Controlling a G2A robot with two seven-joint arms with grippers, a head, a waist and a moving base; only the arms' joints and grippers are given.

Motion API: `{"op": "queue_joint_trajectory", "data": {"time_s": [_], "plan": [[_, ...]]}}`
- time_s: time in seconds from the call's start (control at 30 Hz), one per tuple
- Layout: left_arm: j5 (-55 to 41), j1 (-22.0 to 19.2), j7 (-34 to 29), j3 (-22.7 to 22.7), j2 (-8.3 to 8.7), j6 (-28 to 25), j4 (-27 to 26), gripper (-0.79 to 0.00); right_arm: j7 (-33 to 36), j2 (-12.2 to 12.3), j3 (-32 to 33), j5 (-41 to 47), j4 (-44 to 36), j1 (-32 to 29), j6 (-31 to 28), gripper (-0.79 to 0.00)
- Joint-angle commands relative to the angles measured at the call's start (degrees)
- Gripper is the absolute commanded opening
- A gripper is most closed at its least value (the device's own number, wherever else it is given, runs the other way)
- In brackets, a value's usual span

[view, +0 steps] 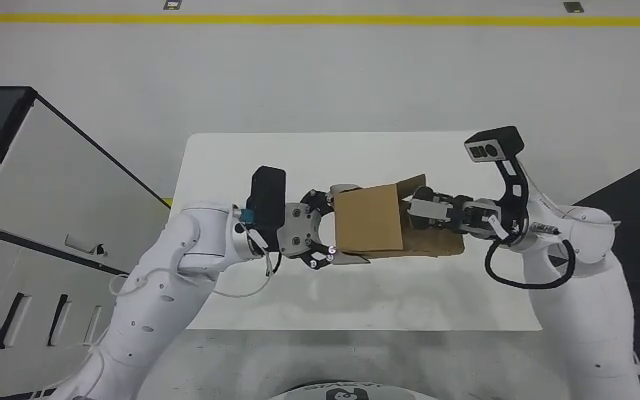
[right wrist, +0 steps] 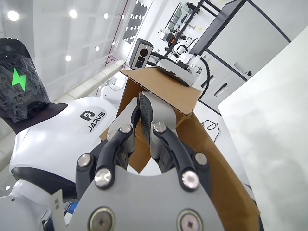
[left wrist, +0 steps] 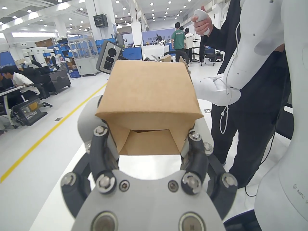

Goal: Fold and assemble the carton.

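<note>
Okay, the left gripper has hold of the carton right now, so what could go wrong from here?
1. The right gripper reaches into the carton's open end with no cardboard between its fingers. A pull could bend the cardboard there or let it slip out.
2. The left gripper straddles the carton's hollow end, where a flap is only folded inward. Squeezing harder might cave the walls in.
</note>
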Motion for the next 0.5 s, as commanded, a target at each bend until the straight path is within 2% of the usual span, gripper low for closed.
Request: {"op": "queue_joint_trajectory", "data": {"time_s": [0.0,0.47], "plan": [[0.41,0.11,0.2,-0.12,0.01,0.09,-0.13,-0.785,-0.12,0.03,-0.33,0.13,-0.05,0.06,0.81,-0.785],[6.38,0.75,-1.62,-0.74,0.15,3.15,-2.8,-0.785,-0.13,0.27,-2.77,0.86,0.25,0.66,4.46,-0.785]]}}
